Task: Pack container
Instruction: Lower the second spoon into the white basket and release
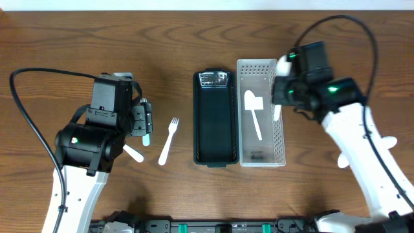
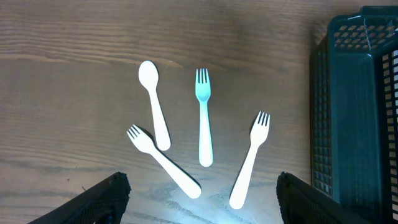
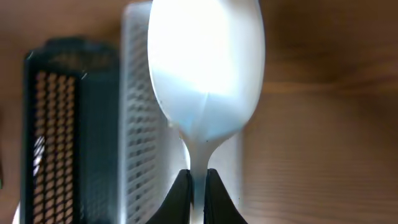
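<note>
One pale spoon [image 3: 205,68] hangs clamped in the right gripper [image 3: 198,186], bowl over the white basket [image 3: 135,124]

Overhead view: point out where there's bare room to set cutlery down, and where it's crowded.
Free: the whole floor of the dark basket, and the end of the white basket past the handle of the white utensil. Crowded: the table under the left gripper, where loose cutlery lies close together.
</note>
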Available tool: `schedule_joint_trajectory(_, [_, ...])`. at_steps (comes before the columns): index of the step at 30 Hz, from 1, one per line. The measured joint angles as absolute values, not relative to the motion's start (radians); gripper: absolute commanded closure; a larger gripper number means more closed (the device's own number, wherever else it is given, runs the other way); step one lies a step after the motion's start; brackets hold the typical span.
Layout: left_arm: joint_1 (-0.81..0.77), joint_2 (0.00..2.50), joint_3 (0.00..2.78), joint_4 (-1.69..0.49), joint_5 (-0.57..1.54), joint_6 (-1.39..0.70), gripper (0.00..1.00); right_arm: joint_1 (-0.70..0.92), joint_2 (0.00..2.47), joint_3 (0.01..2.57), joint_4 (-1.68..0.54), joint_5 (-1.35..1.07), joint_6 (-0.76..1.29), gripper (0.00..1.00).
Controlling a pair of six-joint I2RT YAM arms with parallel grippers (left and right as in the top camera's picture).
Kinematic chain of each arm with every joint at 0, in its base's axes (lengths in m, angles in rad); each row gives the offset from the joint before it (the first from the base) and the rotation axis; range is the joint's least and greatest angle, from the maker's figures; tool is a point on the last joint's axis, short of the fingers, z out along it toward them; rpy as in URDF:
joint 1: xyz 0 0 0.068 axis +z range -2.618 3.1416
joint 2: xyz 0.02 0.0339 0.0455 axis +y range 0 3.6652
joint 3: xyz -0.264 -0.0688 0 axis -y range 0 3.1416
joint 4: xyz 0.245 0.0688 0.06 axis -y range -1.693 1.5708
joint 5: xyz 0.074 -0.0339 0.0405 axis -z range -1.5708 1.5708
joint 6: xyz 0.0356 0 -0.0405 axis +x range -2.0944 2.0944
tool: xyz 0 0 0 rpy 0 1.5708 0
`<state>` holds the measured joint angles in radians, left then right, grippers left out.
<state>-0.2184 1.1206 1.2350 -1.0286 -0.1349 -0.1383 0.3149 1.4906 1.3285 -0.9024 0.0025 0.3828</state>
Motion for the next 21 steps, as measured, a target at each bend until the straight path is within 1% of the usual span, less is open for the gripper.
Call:
schedule_joint_trajectory(10, [-0.218,1.121,1.235,-1.029,-0.135,-0.138,0.22,0.345,1.802,1.324,-0.875,0.004,0.394,0.99])
schedule_joint_trajectory(12, [-0.218,1.121,1.235,-1.029,-0.135,-0.138,0.22,0.347,1.837,1.32,-0.873,0.005,0.394,0.96])
schedule_joint_trajectory(13, [-0.218,1.121,1.235,-1.029,-0.135,-0.138,0.22,0.347,1.845,1.318,-0.872,0.004,0.394,0.92])
schedule_joint_trajectory(14, [-0.218,1.121,1.235,-1.029,-0.135,-0.138,0.22,0.347,1.848,1.316,-0.871,0.004,0.393,0.85])
schedule_joint_trajectory(16, [-0.218,1.121,1.235,-1.029,-0.135,-0.138,0.21,0.347,1.847,1.316,-0.869,0.004,0.392,0.78])
schedule_joint_trajectory(19, [-0.218,1.121,1.235,-1.029,-0.135,-0.138,0.22,0.347,1.843,1.318,-0.873,0.002,0.382,0.62])
schedule_joint_trajectory(21, [-0.218,1.121,1.235,-1.029,-0.135,-0.138,0.21,0.347,1.835,1.327,-0.894,0.002,0.373,0.58])
